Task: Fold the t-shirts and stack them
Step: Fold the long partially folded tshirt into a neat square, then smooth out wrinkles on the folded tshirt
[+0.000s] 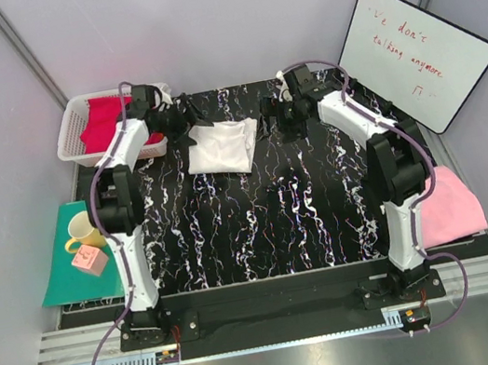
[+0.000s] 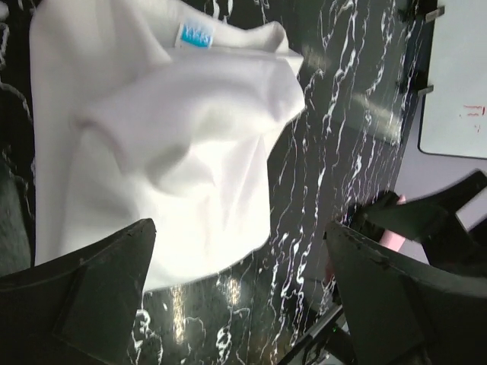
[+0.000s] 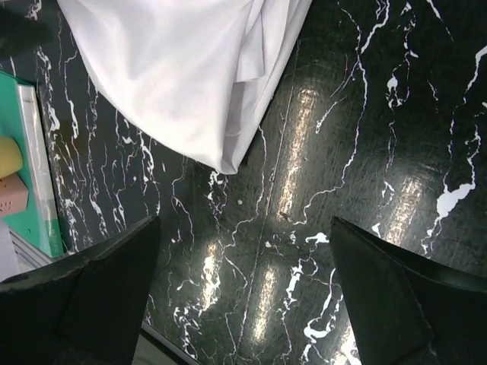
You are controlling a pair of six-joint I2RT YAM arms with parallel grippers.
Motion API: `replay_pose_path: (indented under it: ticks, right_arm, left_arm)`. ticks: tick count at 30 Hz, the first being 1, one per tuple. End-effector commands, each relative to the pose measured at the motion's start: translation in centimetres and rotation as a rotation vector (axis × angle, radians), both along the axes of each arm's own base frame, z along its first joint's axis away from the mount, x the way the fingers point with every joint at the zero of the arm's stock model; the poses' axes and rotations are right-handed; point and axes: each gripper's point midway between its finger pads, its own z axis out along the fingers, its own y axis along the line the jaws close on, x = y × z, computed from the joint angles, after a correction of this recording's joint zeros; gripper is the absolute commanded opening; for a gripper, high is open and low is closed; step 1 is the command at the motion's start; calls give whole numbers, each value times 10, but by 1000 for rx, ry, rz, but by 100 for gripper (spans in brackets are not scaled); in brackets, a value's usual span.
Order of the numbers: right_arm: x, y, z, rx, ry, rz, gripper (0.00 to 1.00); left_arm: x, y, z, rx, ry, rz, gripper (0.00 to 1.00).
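Observation:
A white t-shirt [image 1: 222, 147] lies loosely folded on the black marbled table [image 1: 260, 217], toward the back. Its blue neck label [image 2: 195, 35] faces up in the left wrist view. My left gripper [image 1: 185, 117] hovers open just off its back left corner, and the cloth [image 2: 175, 137] lies below the fingers [image 2: 84, 304] untouched. My right gripper [image 1: 281, 115] hangs open to the shirt's right, over bare table [image 3: 304, 190], with the shirt's edge [image 3: 183, 68] ahead of it. A crimson t-shirt [image 1: 106, 122] fills the white basket [image 1: 72, 135]. A pale pink t-shirt [image 1: 451, 203] lies at the table's right edge.
A whiteboard [image 1: 415, 53] with red writing leans at the back right. A teal mat [image 1: 61, 271] on the left carries a yellow mug [image 1: 83, 232] and a pink block [image 1: 90, 259]. Grey walls close in on both sides.

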Motion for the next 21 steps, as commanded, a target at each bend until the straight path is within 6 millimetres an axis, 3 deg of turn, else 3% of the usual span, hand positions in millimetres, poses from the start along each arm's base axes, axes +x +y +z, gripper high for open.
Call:
replay_pose_path:
  ticks: [1, 2, 3, 4, 5, 6, 7, 8, 9, 10, 11, 12, 13, 15, 16, 17, 19, 21]
  right_arm:
    - [17, 15, 5, 47, -56, 25, 100]
    - [27, 20, 16, 56, -90, 32, 100]
    - [33, 24, 1, 48, -74, 38, 100]
    - [38, 28, 0, 45, -84, 50, 100]
    - [52, 32, 14, 53, -128, 54, 99]
    - [58, 36, -6, 37, -109, 65, 100]
    - [64, 40, -8, 10, -138, 89, 100]
    - [76, 45, 7, 5, -185, 98, 100]
    - [82, 48, -15, -22, -168, 110, 100]
    - [94, 52, -1, -39, -225, 118, 100]
    - [99, 54, -2, -41, -235, 122, 100]
    - [105, 56, -21, -48, -211, 117, 100]
    - [113, 59, -11, -39, -243, 110, 100]
    - [118, 62, -23, -28, -226, 100, 100]
    - [123, 66, -15, -9, -249, 100, 100]
    - [124, 69, -23, 1, -237, 102, 100]
    - [129, 77, -15, 45, -249, 99, 100]
    - [131, 82, -25, 62, -231, 93, 98]
  left_arm:
    - [-33, 3, 85, -13, -198, -55, 99]
    - [-44, 4, 77, -8, -172, -58, 99]
    - [-53, 5, 90, -9, -196, -62, 99]
    - [-63, 6, 82, -3, -175, -67, 99]
    - [-71, 7, 93, -3, -201, -71, 99]
    - [-76, 7, 94, -2, -203, -73, 99]
    - [-84, 8, 89, 1, -187, -77, 99]
    - [-91, 7, 98, -14, -200, -87, 99]
    - [-97, 6, 97, -21, -190, -96, 99]
    - [-104, 4, 94, -38, -173, -112, 99]
    - [-109, 4, 97, -42, -175, -115, 99]
    - [-113, 4, 95, -43, -163, -116, 99]
    - [-119, 4, 89, -42, -145, -119, 99]
    - [-126, 6, 88, -31, -142, -119, 99]
    - [-130, 7, 83, -28, -126, -120, 99]
    - [-134, 8, 82, -25, -122, -122, 99]
    - [-139, 9, 76, -17, -109, -126, 99]
    - [-144, 10, 72, -10, -95, -126, 99]
